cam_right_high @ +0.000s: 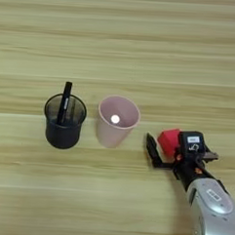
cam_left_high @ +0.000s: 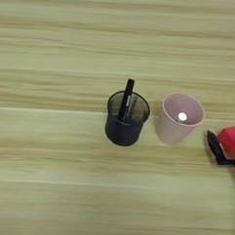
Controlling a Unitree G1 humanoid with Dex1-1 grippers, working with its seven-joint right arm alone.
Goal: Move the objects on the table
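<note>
Red cube [cam_right_high: 169, 140] sits between the right gripper's [cam_right_high: 172, 150] fully open fingers, unclamped; closing off-centre could nudge it into pink cup [cam_right_high: 117, 120].

The right arm's forearm [cam_right_high: 213, 212] is a rounded silver-grey shell with a smooth, slightly glossy surface, widening toward the bottom edge of the right eye view. A small pale rectangular label sits on its upper side. Ahead of it the wrist narrows into a black housing with small orange-red spots on it. On top of that housing is a black block carrying a white sticker with dark markings. The right gripper [cam_right_high: 162, 149] is matte black; its nearer finger [cam_right_high: 151, 147] is a slim, flat, tapering blade
</note>
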